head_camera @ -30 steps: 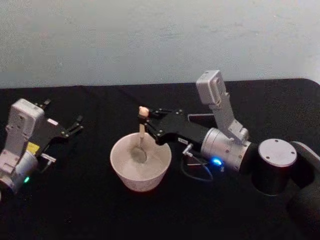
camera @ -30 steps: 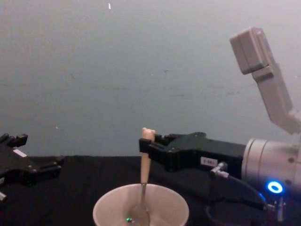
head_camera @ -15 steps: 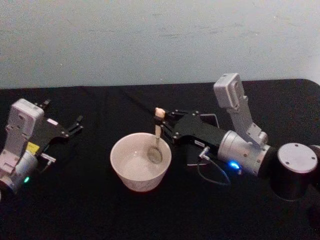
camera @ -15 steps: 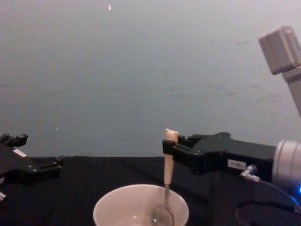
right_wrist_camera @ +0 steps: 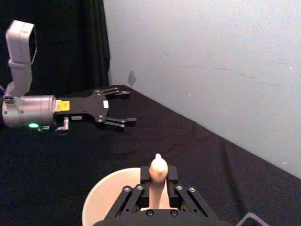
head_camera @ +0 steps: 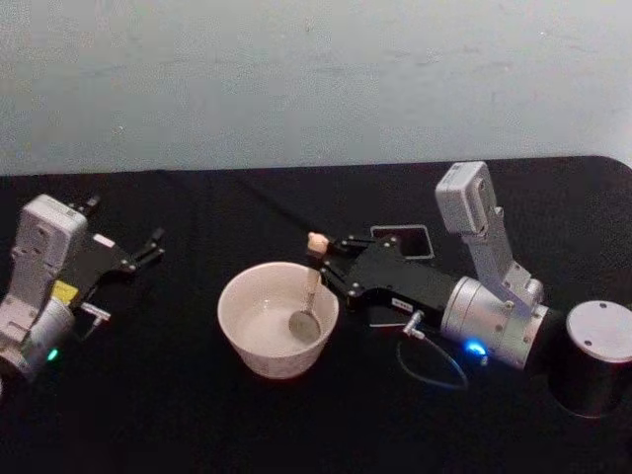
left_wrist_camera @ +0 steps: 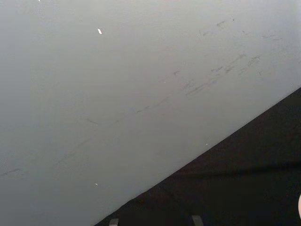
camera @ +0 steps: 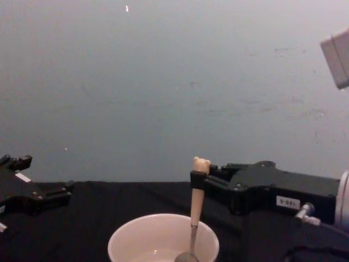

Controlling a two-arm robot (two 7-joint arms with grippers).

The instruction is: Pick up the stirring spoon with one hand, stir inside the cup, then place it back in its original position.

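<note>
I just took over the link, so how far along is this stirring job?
Done: the pickup, since the right claw is shut on the stirring spoon at its handle. In hand: the stirring, with the spoon's metal bowl down inside the cup. Left: setting the spoon back in the dark holder behind that claw. The left claw sits parked and open, off to the left.

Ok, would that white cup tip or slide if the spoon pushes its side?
Tipping seems unlikely: the cup is wide and low. It may slide, standing free on the black cloth. The right gripper holds the stirring spoon close to its rim.
</note>
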